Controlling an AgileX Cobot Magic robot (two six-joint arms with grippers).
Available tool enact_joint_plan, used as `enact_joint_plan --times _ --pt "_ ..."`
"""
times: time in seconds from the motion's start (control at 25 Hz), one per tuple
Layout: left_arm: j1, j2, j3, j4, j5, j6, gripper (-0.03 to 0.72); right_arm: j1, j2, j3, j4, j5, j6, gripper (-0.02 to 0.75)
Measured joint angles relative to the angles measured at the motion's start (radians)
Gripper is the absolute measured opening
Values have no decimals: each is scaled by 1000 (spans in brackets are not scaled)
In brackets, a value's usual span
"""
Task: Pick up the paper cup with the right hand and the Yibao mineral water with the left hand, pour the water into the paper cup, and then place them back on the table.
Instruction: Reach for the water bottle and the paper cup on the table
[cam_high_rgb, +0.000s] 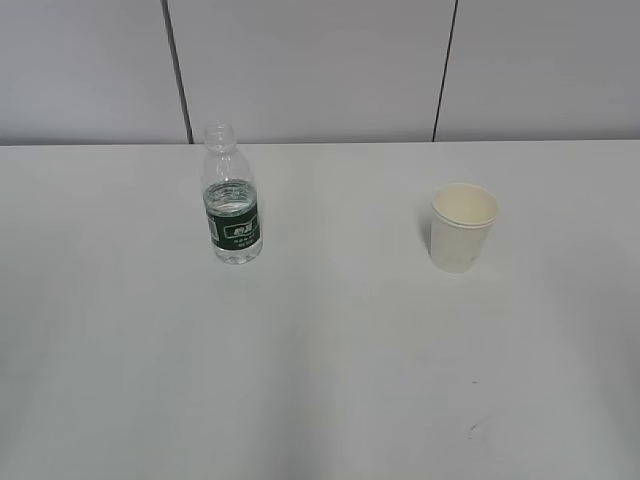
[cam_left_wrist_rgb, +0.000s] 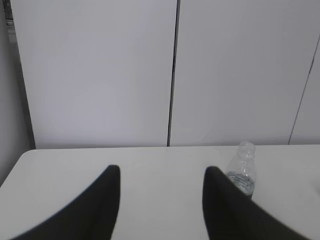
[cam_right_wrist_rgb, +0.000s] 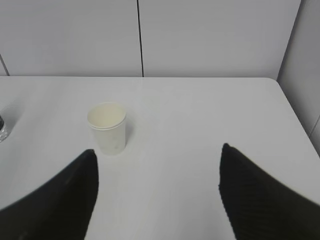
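The Yibao mineral water bottle (cam_high_rgb: 232, 200) stands upright and capless on the white table (cam_high_rgb: 320, 380), left of centre. The white paper cup (cam_high_rgb: 463, 228) stands upright to the right, empty. Neither arm shows in the exterior view. In the left wrist view my left gripper (cam_left_wrist_rgb: 161, 172) is part open and empty, with the bottle (cam_left_wrist_rgb: 242, 171) farther off, just behind its right finger. In the right wrist view my right gripper (cam_right_wrist_rgb: 158, 150) is open and empty, with the cup (cam_right_wrist_rgb: 107, 127) ahead, above its left finger.
Grey wall panels with dark seams (cam_high_rgb: 178, 70) stand behind the table's far edge. A tiny dark mark (cam_high_rgb: 473, 430) lies on the tabletop at front right. The table's right edge (cam_right_wrist_rgb: 295, 120) shows in the right wrist view.
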Motion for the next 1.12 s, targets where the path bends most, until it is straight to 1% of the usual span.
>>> enact_joint_plan --times 0.28,0.4,0.56,0.68,0.8,1.0,1.12 --pt "0 271 0 0 -252 0 343 0 176 0 -18 -280 0 585" --pt "0 369 0 3 -361 0 343 0 249 0 -21 -354 0 585" --pt "0 496 5 4 -461 0 342 0 338 0 -23 -432 0 585" --pt "0 591 26 9 -556 0 342 0 395 4 -24 -528 0 585" --pt "0 685 52 22 -689 0 342 0 445 37 -26 -629 0 585" --pt "0 818 103 81 -960 -5 342 0 494 124 -26 -743 32 585" --pt "-1 873 115 95 -1030 -37 342 0 498 177 -26 -840 56 585"
